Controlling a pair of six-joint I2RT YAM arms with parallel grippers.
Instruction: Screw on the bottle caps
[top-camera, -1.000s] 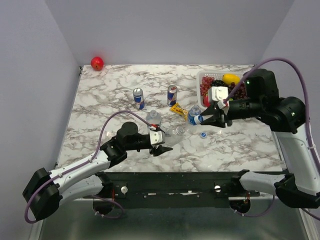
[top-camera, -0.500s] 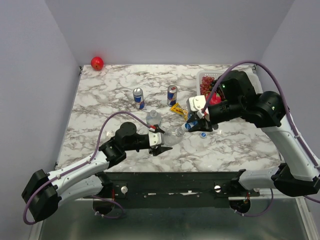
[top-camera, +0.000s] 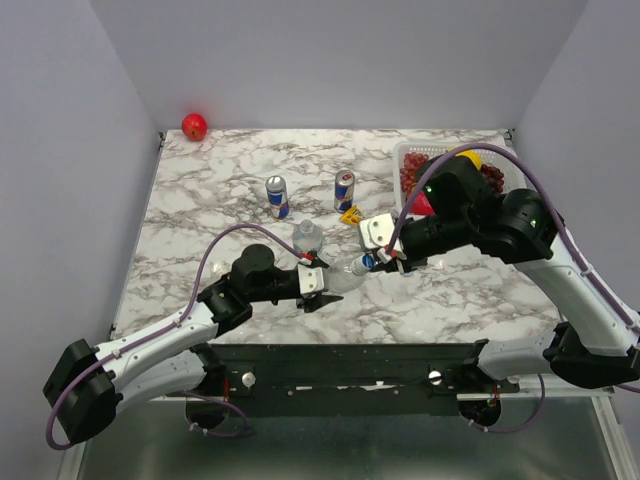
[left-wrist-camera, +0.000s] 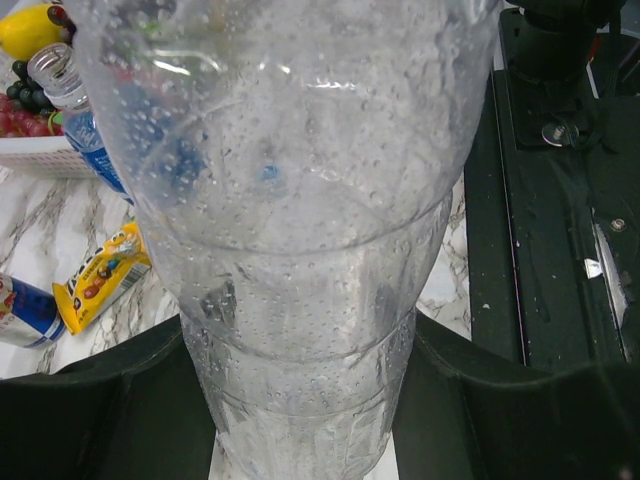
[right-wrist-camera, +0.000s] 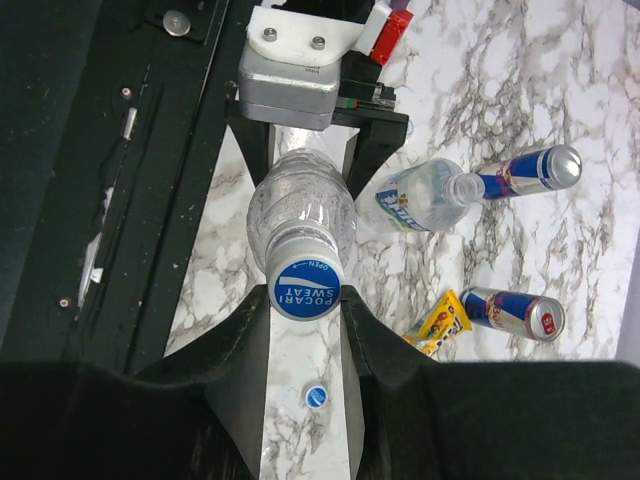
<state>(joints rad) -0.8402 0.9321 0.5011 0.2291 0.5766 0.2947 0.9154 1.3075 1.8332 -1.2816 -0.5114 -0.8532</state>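
Note:
My left gripper (top-camera: 318, 285) is shut on the base of a clear bottle (top-camera: 345, 272) and holds it tilted, neck toward the right. The bottle fills the left wrist view (left-wrist-camera: 300, 200), black fingers (left-wrist-camera: 500, 400) pressed on both sides. My right gripper (top-camera: 377, 260) is shut on a blue cap (right-wrist-camera: 307, 285) that sits on this bottle's mouth (right-wrist-camera: 300, 215). A second, uncapped bottle (right-wrist-camera: 420, 198) stands beside the left gripper (top-camera: 308, 237). A third bottle with a whitish cap (left-wrist-camera: 75, 110) stands near the basket. A loose blue cap (right-wrist-camera: 316, 396) lies on the marble.
Two blue-and-silver cans (top-camera: 277, 196) (top-camera: 344, 188) stand behind. A yellow candy pack (top-camera: 351, 215) lies near the right gripper. A white basket of fruit (top-camera: 410, 160) stands at the back right, a red ball (top-camera: 194, 126) in the far left corner.
My right arm has swung left and down with the blue cap, from near the basket to the mouth of the bottle in my left gripper. The left arm has barely moved.

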